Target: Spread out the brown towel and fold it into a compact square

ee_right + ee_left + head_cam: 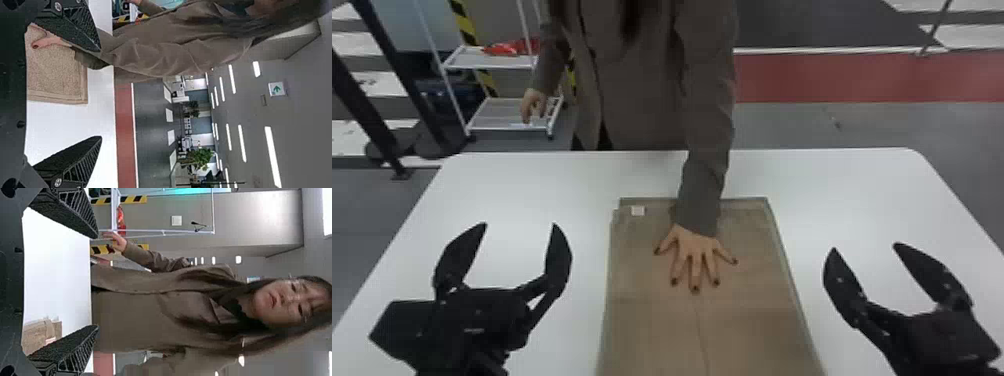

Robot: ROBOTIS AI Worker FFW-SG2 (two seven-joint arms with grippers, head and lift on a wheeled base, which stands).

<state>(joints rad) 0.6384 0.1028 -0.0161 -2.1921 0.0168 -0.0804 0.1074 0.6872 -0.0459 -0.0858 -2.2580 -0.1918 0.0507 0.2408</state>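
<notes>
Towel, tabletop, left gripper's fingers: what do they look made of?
Brown towel: matte, probably cotton terry; nubby pile and flatter edge band in the right wrist view.
White tabletop: smooth, soft sheen, maybe laminate, could be painted.
Left gripper: matte black fingers, likely moulded plastic or rubber; grainy faces, ribbed sides in its wrist view.

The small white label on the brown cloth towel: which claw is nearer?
Left. The black left claw hangs open left of the brown towel, whose far left corner bears the white label; the black right claw is beyond the towel's right edge.
</notes>
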